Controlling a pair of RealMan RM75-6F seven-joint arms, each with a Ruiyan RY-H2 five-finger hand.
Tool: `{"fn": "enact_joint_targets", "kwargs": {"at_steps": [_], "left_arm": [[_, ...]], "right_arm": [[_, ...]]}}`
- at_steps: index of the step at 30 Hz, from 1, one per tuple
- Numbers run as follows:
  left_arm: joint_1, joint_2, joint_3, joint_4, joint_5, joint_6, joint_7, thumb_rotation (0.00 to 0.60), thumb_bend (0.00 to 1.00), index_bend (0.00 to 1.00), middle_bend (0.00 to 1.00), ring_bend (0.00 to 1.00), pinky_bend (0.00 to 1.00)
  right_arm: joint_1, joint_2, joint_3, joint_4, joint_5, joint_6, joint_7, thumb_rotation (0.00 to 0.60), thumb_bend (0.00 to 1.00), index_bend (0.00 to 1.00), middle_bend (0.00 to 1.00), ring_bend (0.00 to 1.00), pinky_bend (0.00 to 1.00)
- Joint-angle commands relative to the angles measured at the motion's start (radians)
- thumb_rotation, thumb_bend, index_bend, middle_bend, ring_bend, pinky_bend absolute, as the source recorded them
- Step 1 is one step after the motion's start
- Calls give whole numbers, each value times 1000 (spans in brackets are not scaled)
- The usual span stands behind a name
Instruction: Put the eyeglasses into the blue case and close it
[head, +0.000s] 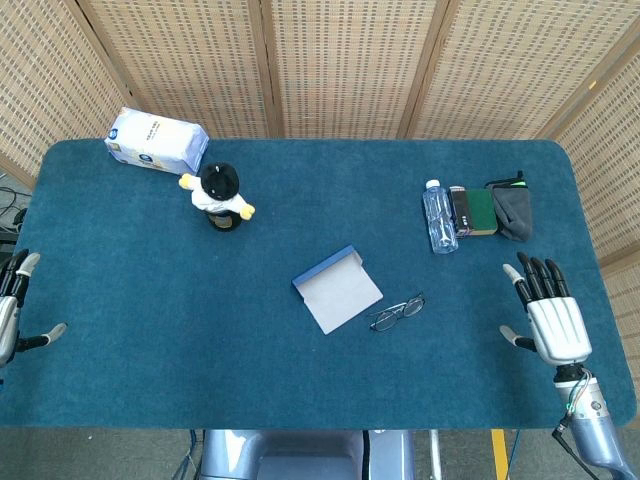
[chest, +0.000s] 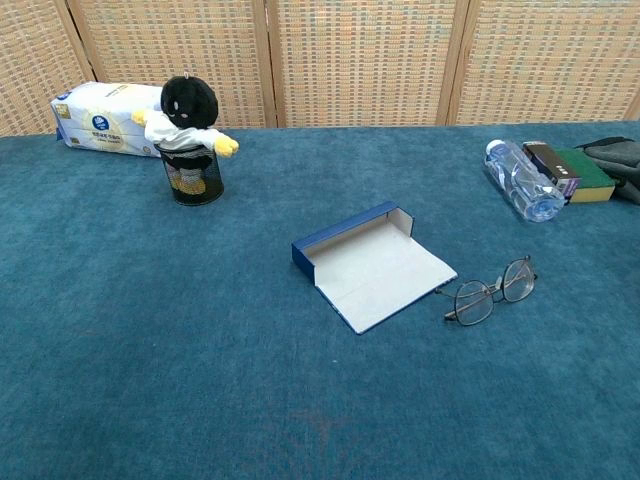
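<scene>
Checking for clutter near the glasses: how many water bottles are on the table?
1. The water bottle lies on its side at the table's far right, beside a dark box and a green book, well away from the eyeglasses. None appear hidden.
</scene>
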Motion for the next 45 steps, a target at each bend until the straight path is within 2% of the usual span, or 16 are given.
{"fn": "enact_joint_targets", "kwargs": {"at_steps": [1, 3, 5, 7, 12, 24, 32, 39, 45], "left_arm": [[-1, -1, 0, 1, -1, -2, 0, 600, 0, 0, 0, 0, 0], [-2, -1, -2, 2, -6, -6, -2, 600, 0, 0, 0, 0, 0], [-3, -1, -5, 2, -12, -9, -2, 600, 0, 0, 0, 0, 0], [-4, -2, -8, 2, -16, -8, 0, 600, 0, 0, 0, 0, 0], [-11, -8, -15, 8, -38, -27, 7, 600, 0, 0, 0, 0, 0], [-25, -13, -26, 13, -77, -62, 22, 600, 0, 0, 0, 0, 0], [-26, -8, -27, 12, -80, -67, 14, 600, 0, 0, 0, 0, 0], [-27, -8, -24, 10, -77, -69, 14, 600, 0, 0, 0, 0, 0], [-27, -10, -22, 8, -78, -70, 20, 600, 0, 0, 0, 0, 0]], "right_arm": [[67, 41, -7, -14, -46, -90, 64, 600, 399, 102, 0, 0, 0], [120, 67, -10, -35, -77, -157, 116, 600, 627, 102, 0, 0, 0], [178, 82, -9, -51, -109, -221, 166, 600, 897, 103, 0, 0, 0], [222, 80, -3, -47, -123, -270, 186, 600, 993, 108, 0, 0, 0], [331, 46, 5, -19, -137, -416, 185, 600, 1000, 124, 0, 0, 0], [485, 0, 26, -33, -84, -667, 82, 600, 1000, 125, 31, 0, 1], [525, 11, 29, -88, 7, -785, -4, 600, 1000, 149, 90, 0, 59], [528, 38, 18, -126, 83, -835, -52, 600, 1000, 184, 123, 1, 66], [534, 80, -3, -163, 120, -881, -68, 600, 1000, 232, 174, 75, 162]]}}
